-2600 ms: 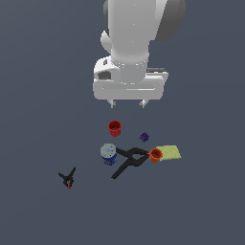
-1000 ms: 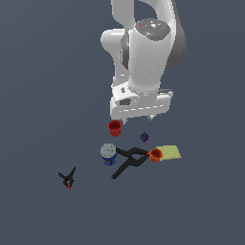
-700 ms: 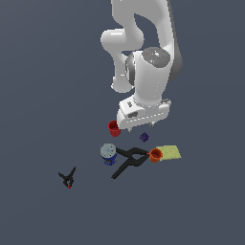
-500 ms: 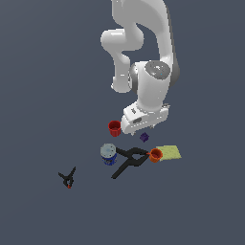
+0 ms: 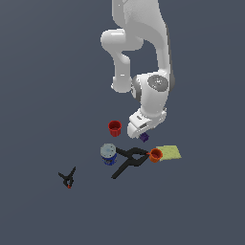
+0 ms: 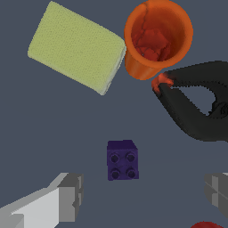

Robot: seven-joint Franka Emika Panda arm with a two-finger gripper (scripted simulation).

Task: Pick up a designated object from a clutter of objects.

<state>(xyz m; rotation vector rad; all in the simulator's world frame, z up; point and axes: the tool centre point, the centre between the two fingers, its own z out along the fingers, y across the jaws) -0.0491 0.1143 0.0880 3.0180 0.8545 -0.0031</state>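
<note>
Purple cube (image 6: 122,160) sits on the dark floor, studs up, betw. the two fingers (image 6: 67,196) of the hand (image 6: 142,191), touching neither; hand is spread wide, gripping nothing. In the exterior view, cube (image 5: 144,137) peeks out just under the hand, right of red cup (image 5: 115,128). Beyond it: orange cup (image 6: 156,38), yellow sponge (image 6: 75,49), large black clamp (image 6: 196,107). Blue can (image 5: 108,154) and small clamp (image 5: 68,178) lie further left.

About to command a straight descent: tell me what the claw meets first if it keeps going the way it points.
Most likely the purple cube: it sits between the open claw's fingers. Nothing visible lies in between, though depth is unclear.
</note>
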